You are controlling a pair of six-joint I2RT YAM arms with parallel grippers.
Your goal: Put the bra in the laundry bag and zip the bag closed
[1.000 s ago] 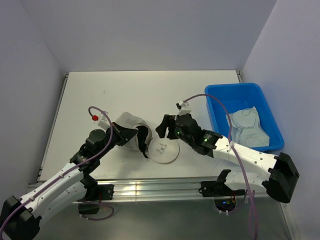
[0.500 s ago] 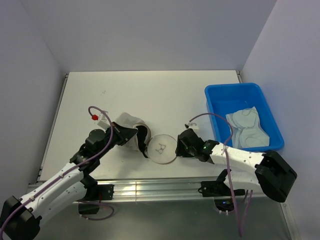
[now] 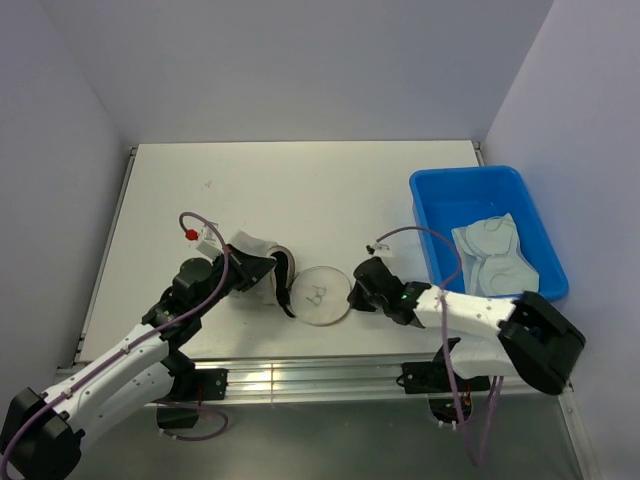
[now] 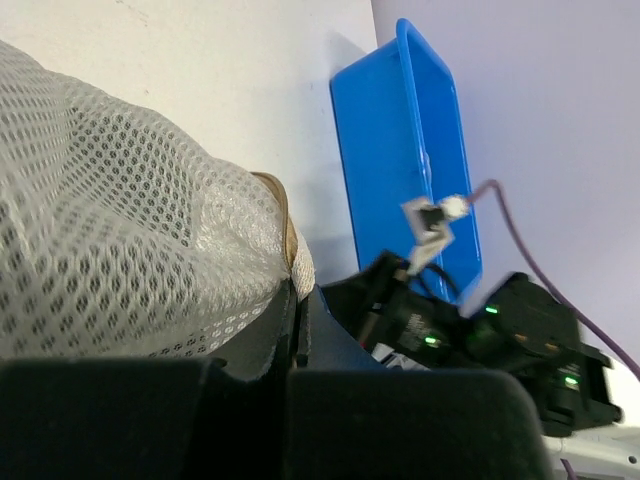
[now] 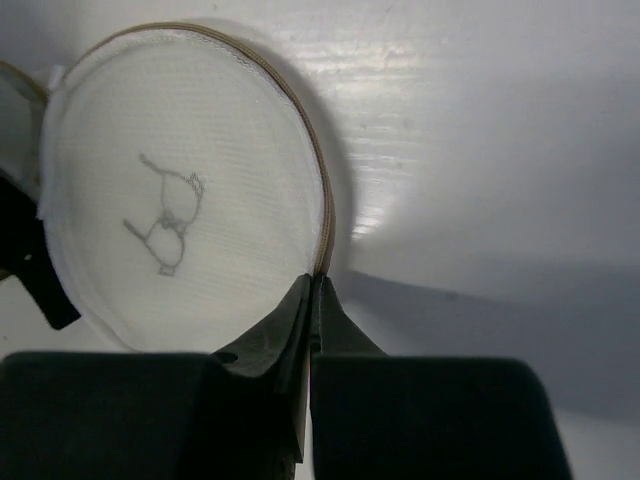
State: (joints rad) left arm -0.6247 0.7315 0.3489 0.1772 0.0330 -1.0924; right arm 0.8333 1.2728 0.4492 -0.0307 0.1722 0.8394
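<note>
1. The laundry bag lies near the bench's near edge, left of centre; its lid lies open beside it;
2. left gripper clenched on the bag's mesh; right gripper pinching the lid's rim;
3. bra in the bag's open mouth; pale cloth in the blue bin, right edge.

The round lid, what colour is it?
The lid is cream-white mesh, tan-rimmed, with a small dark mark; clearest from the right wrist view.

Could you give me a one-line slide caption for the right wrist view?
Right gripper shut on the zip rim of the round mesh laundry-bag lid.
</note>
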